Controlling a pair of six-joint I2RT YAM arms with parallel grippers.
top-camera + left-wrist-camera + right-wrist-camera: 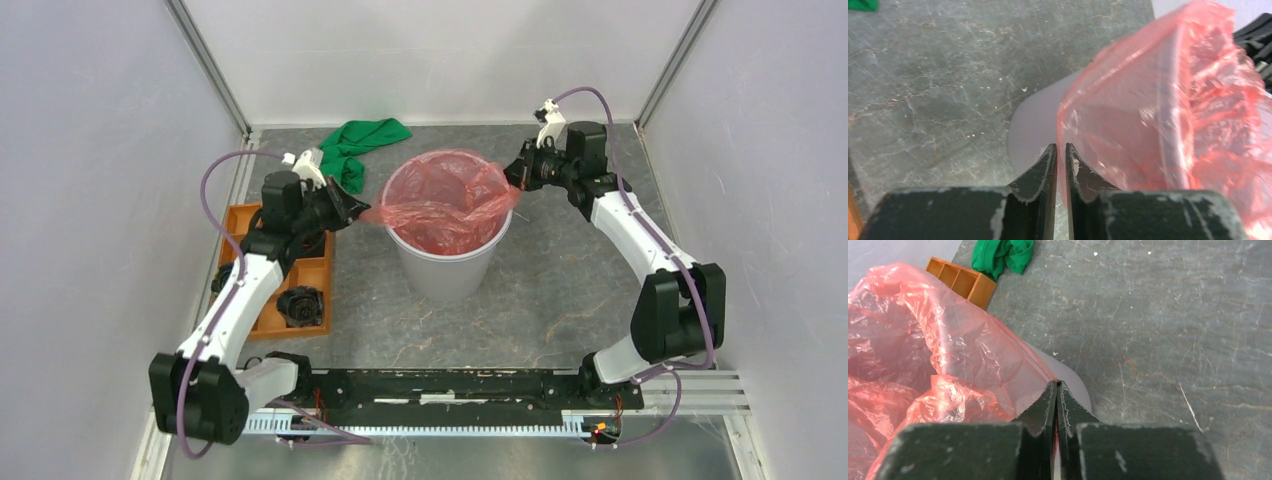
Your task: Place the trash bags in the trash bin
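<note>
The red trash bag (445, 200) lies inside the light-grey trash bin (450, 270) in the middle of the table, with its mouth stretched out over the rim. My left gripper (360, 212) is shut on the bag's left edge, just outside the rim. My right gripper (517, 180) is shut on the bag's right edge at the far right of the rim. In the left wrist view the gripper (1061, 147) pinches the bag (1168, 110) above the bin wall (1035, 130). In the right wrist view the gripper (1056, 385) pinches the bag (948, 355) over the rim (1075, 385).
An orange compartment tray (310, 275) holding black parts (300, 305) lies left of the bin, under my left arm. A green cloth (360, 140) lies at the back left. Grey walls enclose the table on three sides.
</note>
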